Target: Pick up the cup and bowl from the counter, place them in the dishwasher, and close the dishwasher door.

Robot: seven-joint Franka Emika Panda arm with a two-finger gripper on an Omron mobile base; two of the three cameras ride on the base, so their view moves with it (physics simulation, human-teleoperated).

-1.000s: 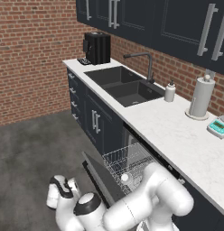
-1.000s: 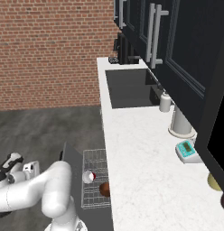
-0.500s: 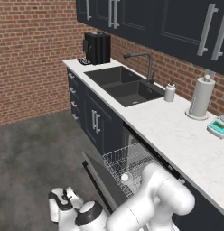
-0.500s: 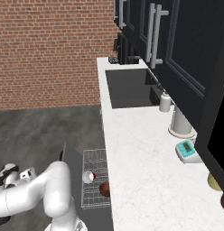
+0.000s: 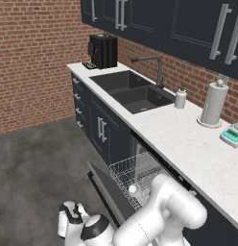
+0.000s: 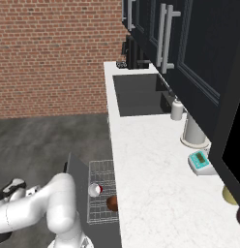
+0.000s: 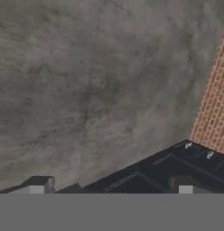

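Left base view: the gripper (image 5: 70, 216) hangs at the bottom left of the frame, low over the grey floor, jaws spread wide with nothing between them. Right of it the dishwasher door (image 5: 107, 194) slants half open, its long edge running from lower right toward upper left along the navy cabinets. The wire rack (image 5: 137, 175) juts out under the white counter (image 5: 188, 139).

Right base view: the cup (image 6: 95, 190) lies on its side in the rack, white mouth toward the frame's left, the bowl (image 6: 112, 203) just beside it at lower right.

Hand view: two finger tips (image 7: 39, 185) stand far apart over bare floor.
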